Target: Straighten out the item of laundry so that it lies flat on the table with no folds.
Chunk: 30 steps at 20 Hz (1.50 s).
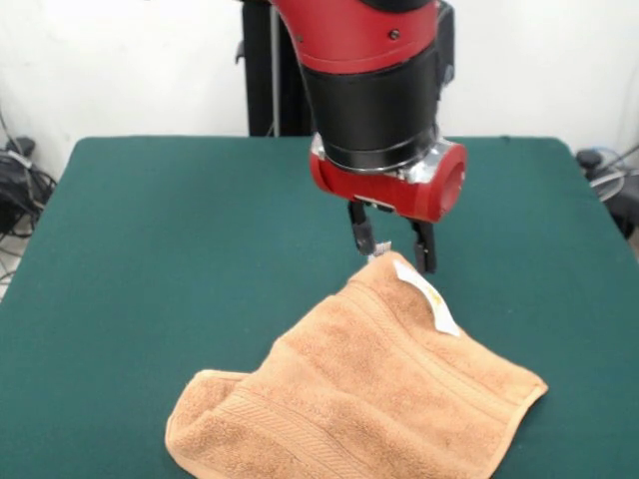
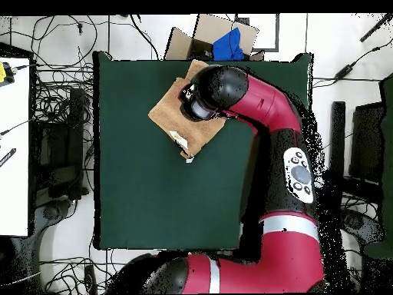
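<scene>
The peach-orange towel lies on the green table at its front right, reaching the picture's bottom edge. Its near left corner is folded over in a rounded lump. Its white tag sits by the far corner. My gripper hangs high over the towel's middle, fingers apart. In the overhead view the towel lies near the table's top edge. The arm's wrist covers part of it and hides the gripper.
A cardboard box with a blue thing stands on the floor past the table edge next to the towel. Cables lie round the table. A white bench stands at the left. The black pedestal is behind the table.
</scene>
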### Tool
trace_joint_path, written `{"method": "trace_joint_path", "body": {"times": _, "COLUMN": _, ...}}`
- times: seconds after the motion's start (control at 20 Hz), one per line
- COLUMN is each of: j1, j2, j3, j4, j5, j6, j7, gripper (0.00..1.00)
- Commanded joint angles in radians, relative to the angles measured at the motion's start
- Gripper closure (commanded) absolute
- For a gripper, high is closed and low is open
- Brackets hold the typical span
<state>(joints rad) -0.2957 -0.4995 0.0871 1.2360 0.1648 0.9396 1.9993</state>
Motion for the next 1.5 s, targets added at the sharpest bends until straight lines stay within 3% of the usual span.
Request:
{"method": "trace_joint_path", "body": {"times": 0.05, "j1": -0.043, "j2": -0.014, "j3": 0.058, "j4": 0.146, "j5": -0.055, "j6": -0.065, "j7": -0.057, "gripper": 0.0}}
{"method": "trace_joint_path", "body": {"times": 0.8, "j1": -0.061, "j2": -0.018, "j3": 0.08, "j4": 0.216, "j5": -0.083, "j6": -0.138, "j7": -0.059, "gripper": 0.0}}
{"method": "trace_joint_path", "body": {"times": 1.5, "j1": -0.034, "j2": 0.031, "j3": 0.075, "j4": 0.194, "j5": -0.086, "j6": -0.166, "j7": -0.02, "gripper": 0.0}}
